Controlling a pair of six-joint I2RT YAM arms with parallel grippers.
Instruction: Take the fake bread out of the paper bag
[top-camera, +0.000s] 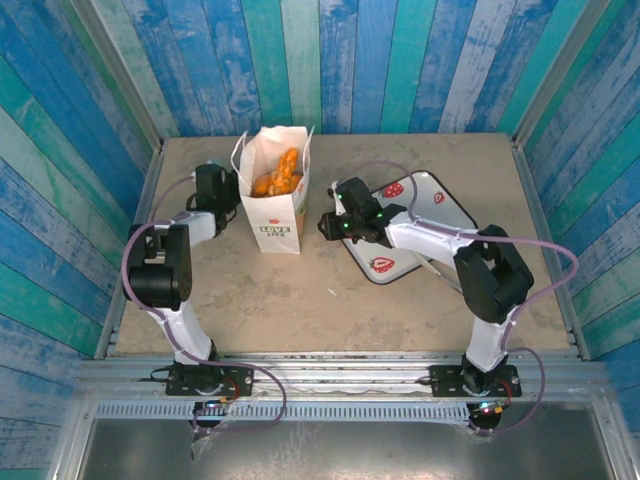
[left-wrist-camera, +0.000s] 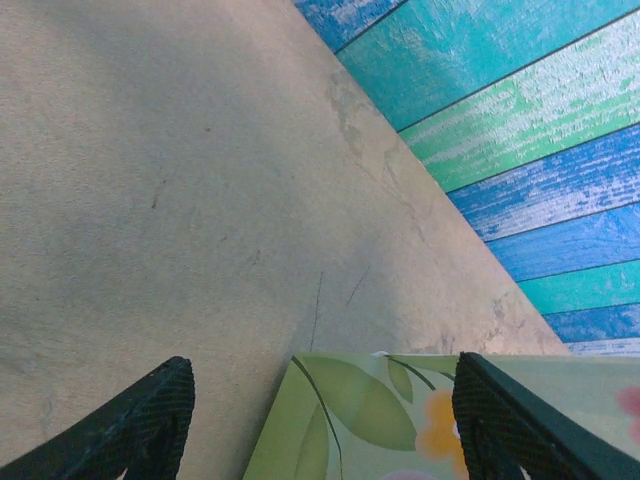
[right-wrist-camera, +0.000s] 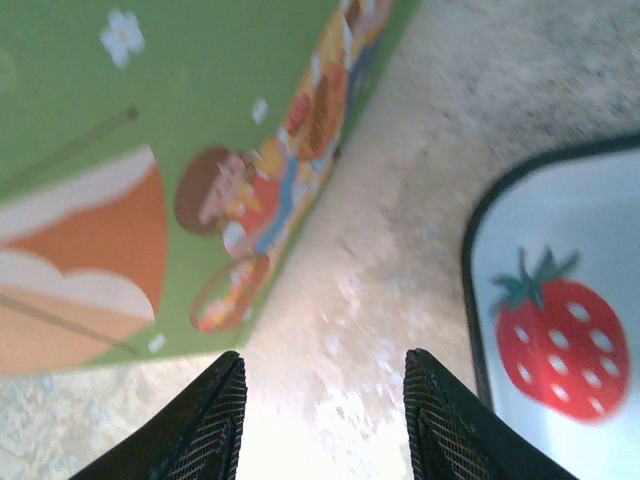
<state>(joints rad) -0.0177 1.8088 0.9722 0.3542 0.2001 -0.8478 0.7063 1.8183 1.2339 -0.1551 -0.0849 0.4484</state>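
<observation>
The white paper bag (top-camera: 276, 205) stands upright and open at the back middle of the table. Golden-orange fake bread (top-camera: 275, 178) fills its mouth. My left gripper (top-camera: 222, 183) is at the bag's left side. In the left wrist view its jaws (left-wrist-camera: 320, 430) stand wide apart, with the bag's green leaf-printed side (left-wrist-camera: 350, 420) partly between them; the left finger (left-wrist-camera: 140, 430) is clear of the paper. My right gripper (top-camera: 332, 215) hovers low between the bag and the tray, open (right-wrist-camera: 320, 420), with bare table between its fingers. The bag's cartoon-printed green side (right-wrist-camera: 150, 150) lies to its left.
A white strawberry-print tray (top-camera: 440, 215) with a dark rim lies to the right of the bag; its bare white surface (right-wrist-camera: 590, 220) shows near the right gripper. Blue and green plank walls (top-camera: 350, 60) enclose the table on three sides, with open tabletop (top-camera: 300, 300) in front of the bag.
</observation>
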